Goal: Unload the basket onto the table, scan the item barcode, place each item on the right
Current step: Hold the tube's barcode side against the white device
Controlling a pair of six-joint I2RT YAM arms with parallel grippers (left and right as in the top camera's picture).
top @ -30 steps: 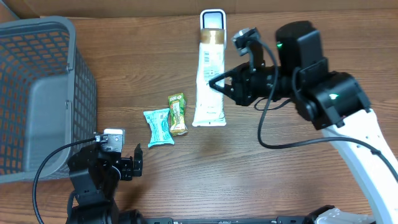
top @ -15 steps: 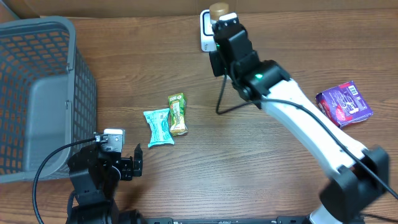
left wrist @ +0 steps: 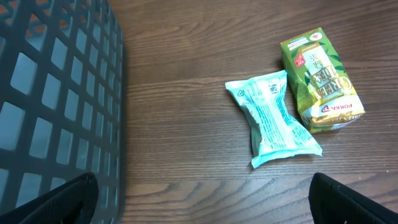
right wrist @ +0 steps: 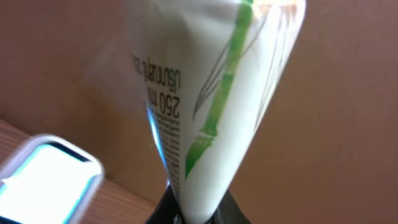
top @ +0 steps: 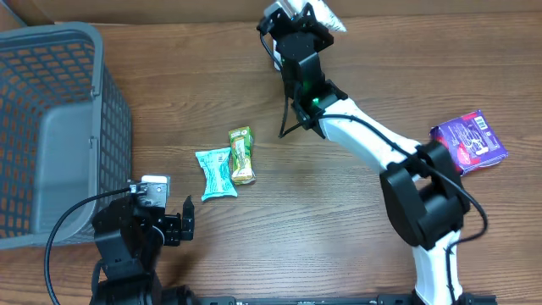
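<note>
White plastic printed with green bamboo, the tube (right wrist: 205,93) is held up at the far edge of the bench (top: 339,212), the right gripper (right wrist: 186,214) clamped on one end, a glowing scanner (right wrist: 46,168) beside it. Nearer lie a crinkly teal packet (left wrist: 273,118) touching a green carton (left wrist: 320,78), a purple pouch (top: 468,141) and a grey mesh basket (top: 51,127); the left gripper (left wrist: 199,208) is spread wide

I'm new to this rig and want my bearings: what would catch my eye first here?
The right gripper, stretched to the far side, clamps a white tube with green print close to a glowing white scanner. A big grey mesh basket stands at the left; in the middle a teal packet and a green tea carton lie side by side, with a purple packet off to the right.
</note>
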